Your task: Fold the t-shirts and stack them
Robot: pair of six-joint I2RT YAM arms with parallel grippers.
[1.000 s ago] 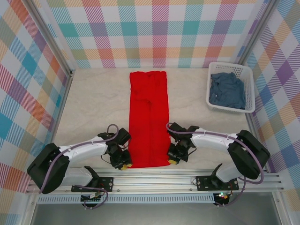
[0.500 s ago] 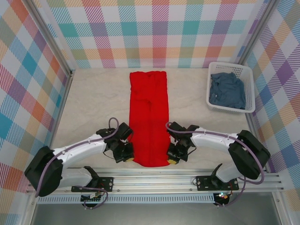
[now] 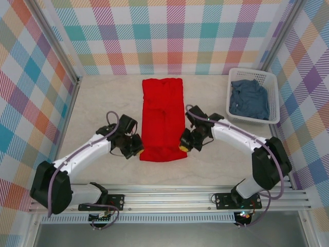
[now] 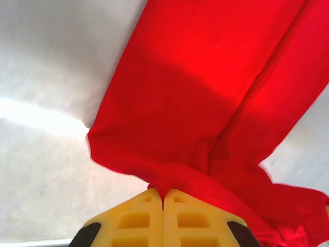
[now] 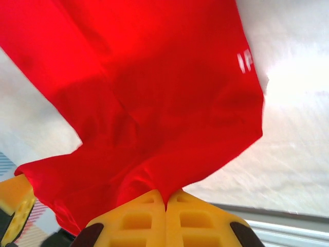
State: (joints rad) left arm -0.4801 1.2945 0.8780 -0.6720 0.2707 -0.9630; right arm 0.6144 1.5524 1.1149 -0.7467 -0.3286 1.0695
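Bright red t-shirt (image 3: 163,116), a long folded strip centred on the worktop (image 3: 103,103), near hem pinched tight by left hand (image 3: 136,148) and right hand (image 3: 182,145); blue-grey t-shirt (image 3: 249,99) crumpled in white basket (image 3: 274,105) at 2 o'clock

Shirt (image 3: 163,116) left of basket (image 3: 247,70)

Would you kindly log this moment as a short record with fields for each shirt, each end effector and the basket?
red t-shirt: folded into a long strip on the table
blue-grey t-shirt: crumpled inside the basket
basket: white lattice, far right corner
left end effector: shut on the red t-shirt's near left corner
right end effector: shut on its near right corner
stack: not yet begun
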